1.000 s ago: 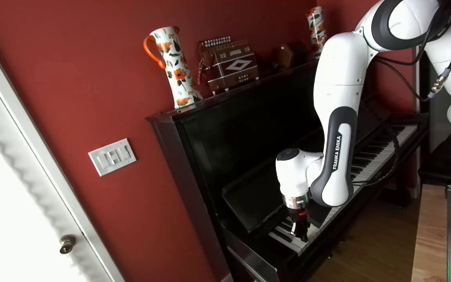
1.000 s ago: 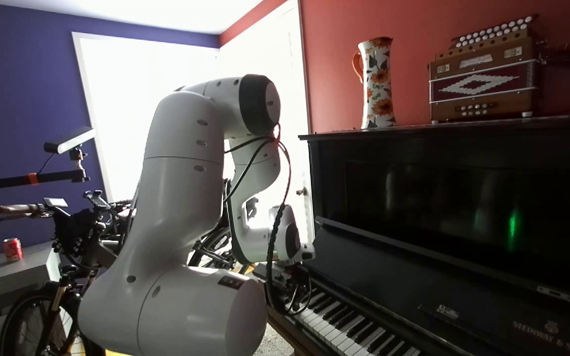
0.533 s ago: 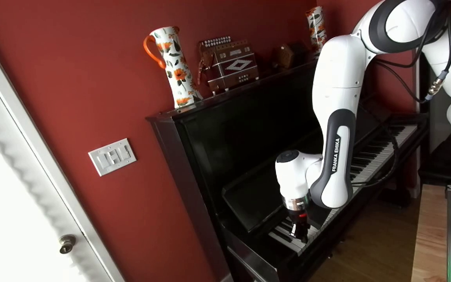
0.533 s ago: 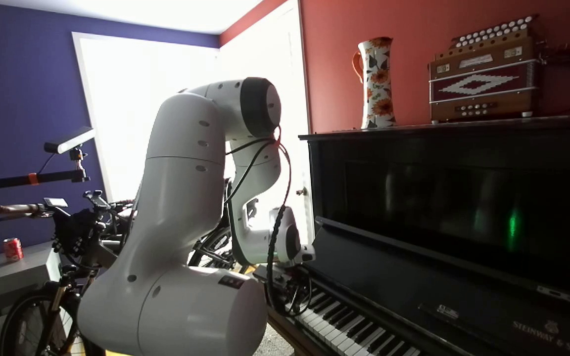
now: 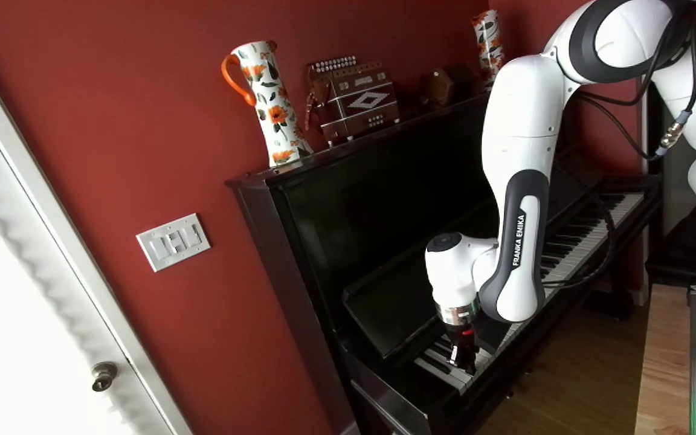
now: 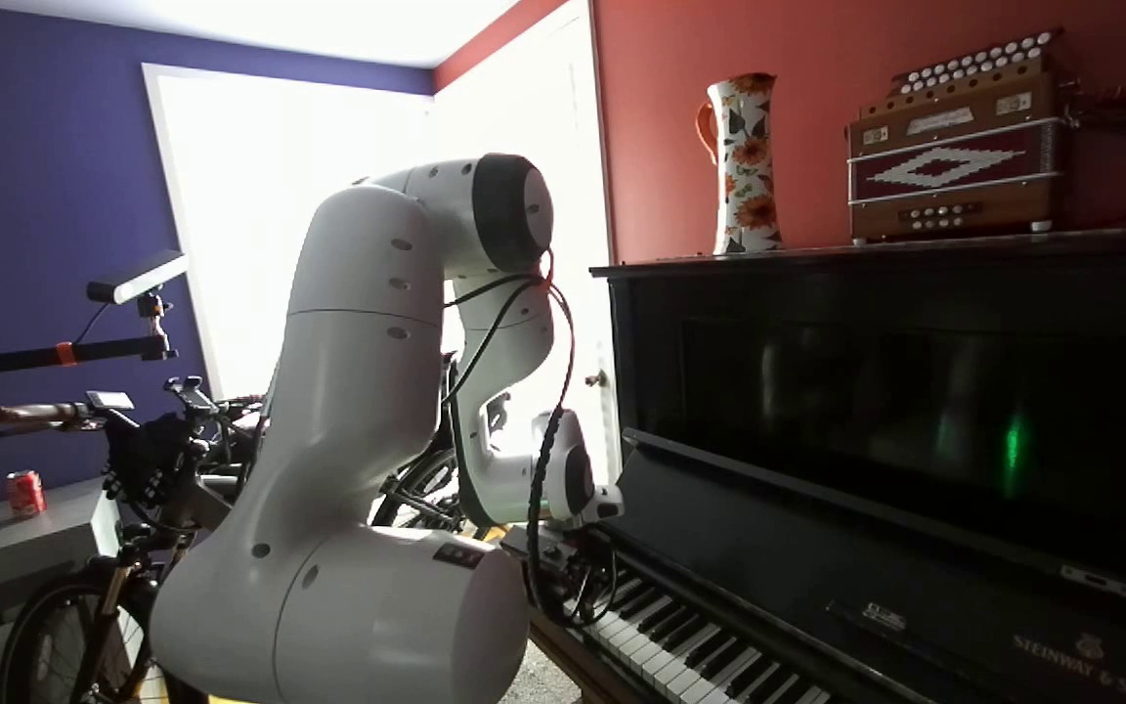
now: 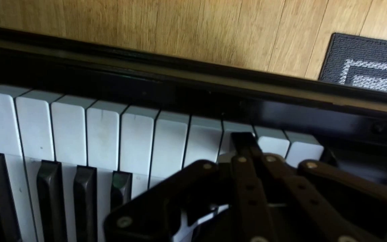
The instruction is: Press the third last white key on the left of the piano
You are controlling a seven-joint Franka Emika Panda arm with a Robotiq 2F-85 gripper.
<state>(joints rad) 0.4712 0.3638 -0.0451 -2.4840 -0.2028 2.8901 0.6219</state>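
Observation:
The glossy black upright piano (image 5: 378, 205) stands against the red wall and also shows in an exterior view (image 6: 876, 391). The wrist view shows white keys running to the keyboard's end at the right, at the black end block. My gripper (image 7: 244, 137) is shut and holds nothing. Its dark fingertips lie over the front part of the third white key from that end (image 7: 226, 142) and seem to touch it; how far the key is down I cannot tell. The gripper also shows pointing down at the keys in an exterior view (image 5: 466, 362). The fingers cover the rest of that key.
A floral pitcher (image 5: 272, 103) and an accordion (image 5: 360, 99) stand on the piano top. The piano's raised front rail (image 7: 193, 72) runs along the keys. A cable (image 6: 541, 469) hangs beside the arm. A bicycle (image 6: 84, 606) stands behind the arm.
The arm has come down slightly, mostly between one second and half a second ago. Since then it has hardly moved. The gripper stays over the same spot on the keys.

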